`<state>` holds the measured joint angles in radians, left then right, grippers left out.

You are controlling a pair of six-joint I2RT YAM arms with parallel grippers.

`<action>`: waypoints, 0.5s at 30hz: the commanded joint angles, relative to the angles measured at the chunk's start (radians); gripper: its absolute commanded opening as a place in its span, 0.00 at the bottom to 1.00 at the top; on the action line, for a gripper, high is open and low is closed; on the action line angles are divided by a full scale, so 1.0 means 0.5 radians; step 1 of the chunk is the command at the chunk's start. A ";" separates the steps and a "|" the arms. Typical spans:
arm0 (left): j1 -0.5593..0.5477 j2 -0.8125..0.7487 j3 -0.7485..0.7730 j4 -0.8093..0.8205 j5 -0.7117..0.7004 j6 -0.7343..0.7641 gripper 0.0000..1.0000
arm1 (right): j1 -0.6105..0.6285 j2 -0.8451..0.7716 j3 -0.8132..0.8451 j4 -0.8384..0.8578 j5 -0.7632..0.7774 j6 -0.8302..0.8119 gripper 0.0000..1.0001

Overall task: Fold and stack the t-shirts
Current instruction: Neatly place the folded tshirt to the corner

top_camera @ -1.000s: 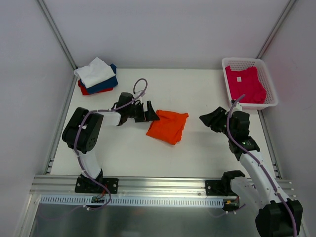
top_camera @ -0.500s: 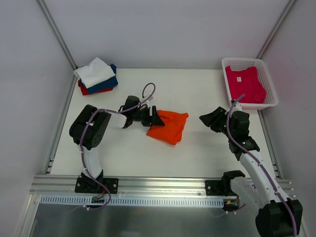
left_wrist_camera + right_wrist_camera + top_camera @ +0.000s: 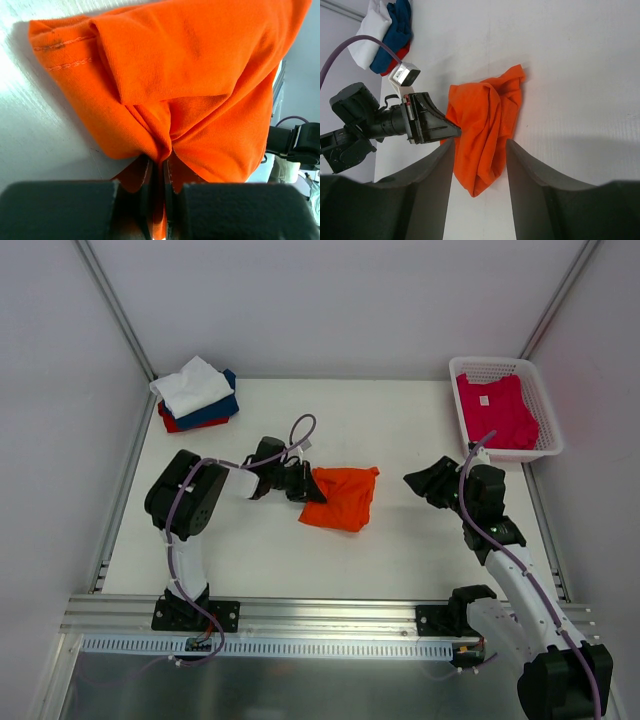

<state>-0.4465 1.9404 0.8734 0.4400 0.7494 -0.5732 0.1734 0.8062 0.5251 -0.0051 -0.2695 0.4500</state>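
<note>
One orange t-shirt (image 3: 342, 498), its edge clamped between the left jaws, right jaws apart, well away.

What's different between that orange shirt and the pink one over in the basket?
The orange t-shirt lies bunched on the table; the pink t-shirt lies spread in the white basket. The left claw is shut on the orange one's edge; nothing touches the pink one. Only the pink one shows a white label. Neither is on the folded stack.
</note>
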 commanded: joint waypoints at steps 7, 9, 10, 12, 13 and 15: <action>-0.027 -0.123 0.614 -0.637 -0.238 0.284 0.00 | 0.009 -0.020 -0.025 0.078 0.014 0.024 0.48; -0.030 -0.113 0.738 -0.711 -0.268 0.312 0.00 | 0.009 -0.020 -0.032 0.081 0.021 0.017 0.48; -0.027 -0.107 0.805 -0.745 -0.290 0.330 0.00 | 0.012 -0.020 -0.029 0.081 0.021 0.014 0.48; -0.030 -0.086 0.980 -0.840 -0.308 0.352 0.00 | 0.009 -0.017 -0.035 0.084 0.024 0.011 0.48; -0.030 -0.074 1.047 -0.868 -0.318 0.379 0.00 | 0.012 -0.014 -0.035 0.084 0.024 0.005 0.48; -0.027 -0.055 1.216 -0.987 -0.367 0.404 0.00 | 0.009 -0.011 -0.041 0.087 0.024 0.002 0.48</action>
<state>-0.4587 1.9388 1.3682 0.0364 0.6086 -0.4294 0.1745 0.8062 0.5072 0.0040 -0.2665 0.4522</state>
